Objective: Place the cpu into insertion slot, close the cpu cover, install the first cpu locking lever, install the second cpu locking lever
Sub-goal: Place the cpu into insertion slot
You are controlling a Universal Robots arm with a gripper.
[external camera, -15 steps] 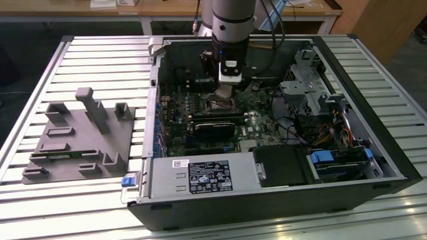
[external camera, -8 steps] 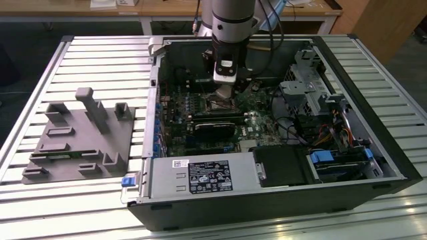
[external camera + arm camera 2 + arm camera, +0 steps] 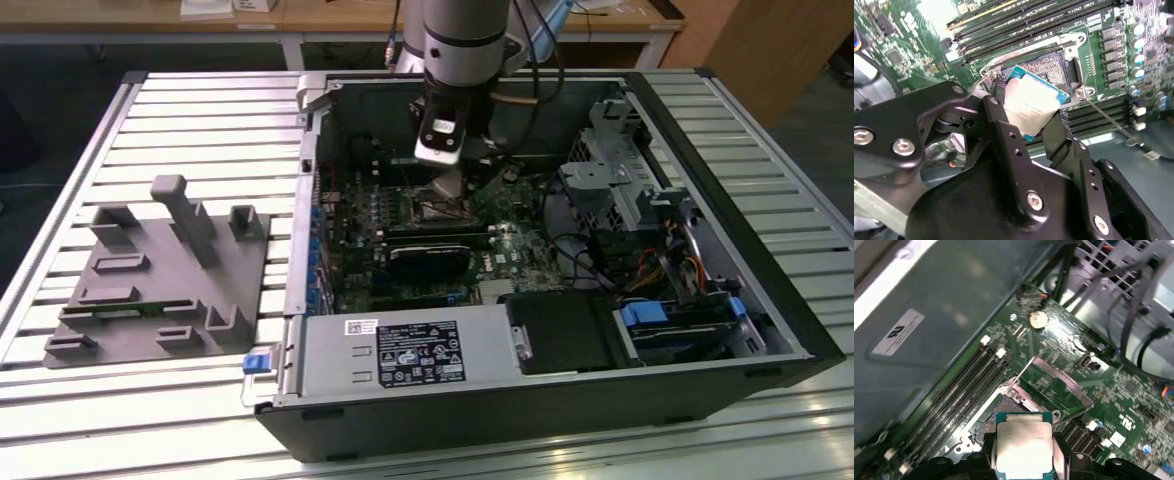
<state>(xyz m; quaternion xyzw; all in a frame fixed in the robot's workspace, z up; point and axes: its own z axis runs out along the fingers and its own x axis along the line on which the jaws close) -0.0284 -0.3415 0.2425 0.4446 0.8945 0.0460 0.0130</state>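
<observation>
My gripper [image 3: 450, 186] hangs inside the open computer case, low over the green motherboard [image 3: 514, 250]. It is shut on the cpu [image 3: 1030, 102], a flat square chip with a silvery top, held by two opposite edges between the black fingers [image 3: 999, 107]. The cpu [image 3: 1023, 444] sits tilted just above the insertion slot [image 3: 1049, 62], the dark square socket with a metal rim, partly overlapping it. The cpu cover [image 3: 1064, 385] stands raised beside the slot [image 3: 985, 421]. A thin locking lever [image 3: 1110, 121] sticks out free from the socket corner.
Long black memory slots [image 3: 1019, 22] run beside the socket. The case holds a black card [image 3: 430, 262], a power supply [image 3: 400, 352], a drive cage [image 3: 617, 180] and cables [image 3: 667, 262]. A grey fixture plate [image 3: 147, 270] lies on the slatted table at the exterior view's left.
</observation>
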